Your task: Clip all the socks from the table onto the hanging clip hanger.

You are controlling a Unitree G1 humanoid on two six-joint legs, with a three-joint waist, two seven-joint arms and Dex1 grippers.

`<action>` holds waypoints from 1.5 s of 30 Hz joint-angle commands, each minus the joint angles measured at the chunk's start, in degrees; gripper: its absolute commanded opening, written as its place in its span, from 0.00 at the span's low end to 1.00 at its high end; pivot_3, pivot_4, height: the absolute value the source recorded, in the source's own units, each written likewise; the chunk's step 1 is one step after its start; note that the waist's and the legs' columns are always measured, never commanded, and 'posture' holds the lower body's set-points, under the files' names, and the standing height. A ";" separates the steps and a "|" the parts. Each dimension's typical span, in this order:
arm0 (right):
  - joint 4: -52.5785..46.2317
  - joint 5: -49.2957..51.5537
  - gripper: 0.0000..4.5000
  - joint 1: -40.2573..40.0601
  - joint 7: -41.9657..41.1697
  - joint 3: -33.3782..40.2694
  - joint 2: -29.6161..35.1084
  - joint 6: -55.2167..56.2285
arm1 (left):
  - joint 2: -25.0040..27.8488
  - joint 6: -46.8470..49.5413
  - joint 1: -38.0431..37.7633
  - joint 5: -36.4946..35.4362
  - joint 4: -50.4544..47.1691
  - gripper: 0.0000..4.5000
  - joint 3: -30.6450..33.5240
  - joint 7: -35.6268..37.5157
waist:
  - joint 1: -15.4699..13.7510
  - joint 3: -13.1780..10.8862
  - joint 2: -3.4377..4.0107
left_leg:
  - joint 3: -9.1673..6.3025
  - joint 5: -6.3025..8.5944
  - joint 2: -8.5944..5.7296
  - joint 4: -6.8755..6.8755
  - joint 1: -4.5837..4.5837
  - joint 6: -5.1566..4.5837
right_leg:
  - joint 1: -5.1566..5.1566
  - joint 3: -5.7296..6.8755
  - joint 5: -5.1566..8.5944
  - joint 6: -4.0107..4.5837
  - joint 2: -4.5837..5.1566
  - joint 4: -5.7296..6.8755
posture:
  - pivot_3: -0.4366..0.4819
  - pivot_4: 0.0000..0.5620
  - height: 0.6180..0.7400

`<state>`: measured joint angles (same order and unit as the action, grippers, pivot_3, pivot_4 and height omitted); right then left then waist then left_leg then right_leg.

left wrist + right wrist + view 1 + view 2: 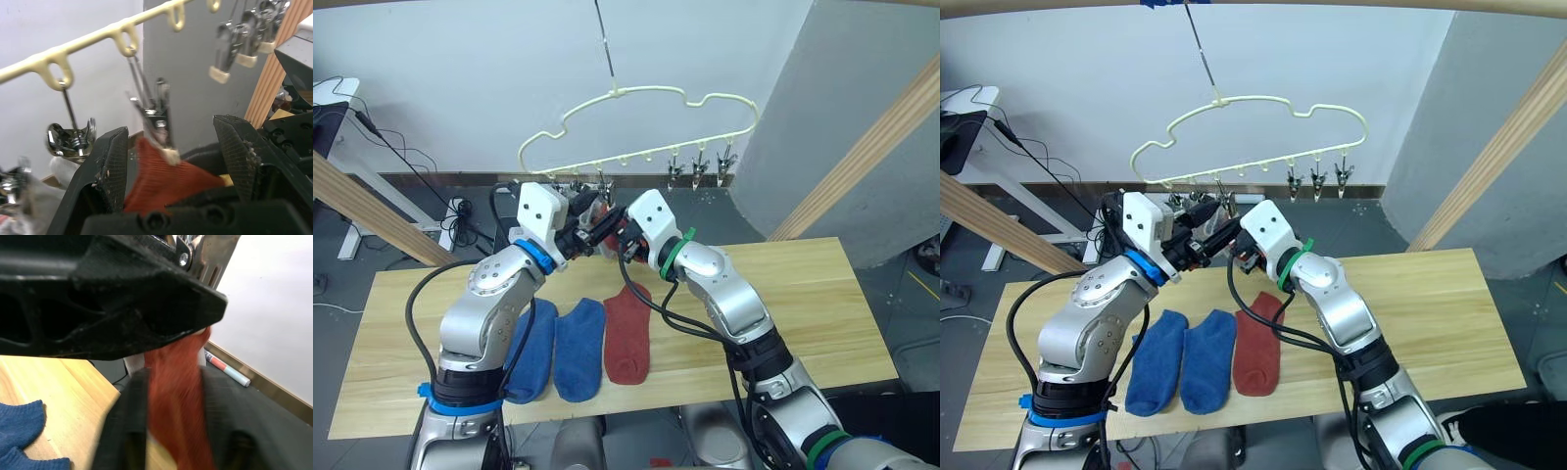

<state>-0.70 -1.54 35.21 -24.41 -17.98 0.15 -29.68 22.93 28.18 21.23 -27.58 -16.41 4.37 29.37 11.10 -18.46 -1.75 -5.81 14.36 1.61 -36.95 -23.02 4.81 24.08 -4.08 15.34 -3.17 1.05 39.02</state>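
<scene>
Blue socks, two of them (537,351) (579,348), lie side by side near the front edge of the wooden worktop (803,304), left of the middle, with a rust red sock (627,335) flat just beside them on the right. Above the worktop's back edge hangs the pale yellow clip hanger (636,122), its metal clips (702,168) in a row along the lower bar. The left gripper (171,161) is raised under the hanger with its jaws set wide apart, on either side of one clip (159,122) whose tip pinches the edge of a second red sock (166,178). The right gripper (173,431) meets it from the other side, its jaws opening to let go of that same red sock, leaving it at the clip.
</scene>
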 commanded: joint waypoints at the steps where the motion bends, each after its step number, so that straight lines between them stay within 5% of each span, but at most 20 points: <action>1: -2.89 0.52 0.56 0.23 0.13 -0.06 -0.20 -0.34 | 1.50 -1.49 -0.86 -0.38 -2.17 0.68 1.99 1.14 | 0.00 0.00 0.00 | 0.00 0.00 0.00 0.00 0.00 0.00 | 0.00 0.00 0.00 0.00 0.00 0.00 | 0.19 0.53 1.00; 9: -7.58 0.26 0.56 -1.37 -0.63 -0.13 2.79 -2.73 | 5.14 -3.35 -4.51 -0.82 -2.48 0.68 4.74 4.54 | -0.02 0.00 0.00 | -0.01 0.00 0.01 0.01 0.00 0.00 | 0.01 0.00 0.00 0.00 0.00 -0.01 | 0.20 0.52 1.00; 20: -27.90 1.76 0.56 -9.69 -0.19 3.32 10.89 -9.97 | 13.41 -5.82 -9.16 -1.48 -6.40 0.68 6.03 12.93 | -0.29 0.00 0.00 | 0.00 0.00 0.01 0.03 -0.01 0.00 | 0.03 0.00 0.01 -0.01 0.00 -0.01 | 0.21 0.50 1.00; 26: -35.51 3.49 0.56 -11.19 2.16 6.57 9.70 -12.78 | 14.83 -4.46 -8.26 -4.35 -8.56 0.68 6.08 15.37 | -0.39 0.00 0.00 | 0.03 0.00 0.02 0.03 0.00 0.01 | 0.03 -0.02 0.01 -0.01 0.00 -0.02 | 0.21 0.50 1.00; 35: -32.43 5.05 0.56 -7.44 6.71 9.05 5.52 -12.75 | 13.47 -2.10 -3.64 -5.63 -8.00 0.68 4.16 14.63 | -0.36 0.01 0.00 | 0.03 0.00 0.02 0.01 0.00 0.01 | 0.03 -0.02 0.01 -0.01 -0.02 -0.01 | 0.21 0.50 1.00; 38: -30.66 5.64 0.43 -6.51 7.75 9.32 4.59 -12.51 | 12.85 -3.03 -2.96 -4.91 -7.90 0.68 3.66 14.24 | -0.39 0.01 0.00 | 0.02 0.00 0.03 0.03 0.00 0.00 | 0.03 -0.01 0.00 0.00 -0.02 -0.01 | 0.23 0.49 1.00; 45: -29.22 6.47 0.43 -5.58 9.78 9.86 3.05 -13.48 | 12.55 -3.56 -2.63 -4.27 -7.92 0.68 3.03 13.32 | -0.44 0.01 0.00 | 0.02 0.00 0.03 0.03 -0.01 0.00 | 0.04 -0.01 0.00 0.00 -0.01 -0.01 | 0.23 0.48 1.00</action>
<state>-28.42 4.07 28.76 -15.39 -8.86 3.69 -43.33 35.62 25.77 18.63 -32.18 -22.71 6.99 42.99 10.66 -18.45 -1.75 -5.79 14.36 1.64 -36.92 -23.03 4.81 24.12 -4.08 15.34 -3.17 1.04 39.01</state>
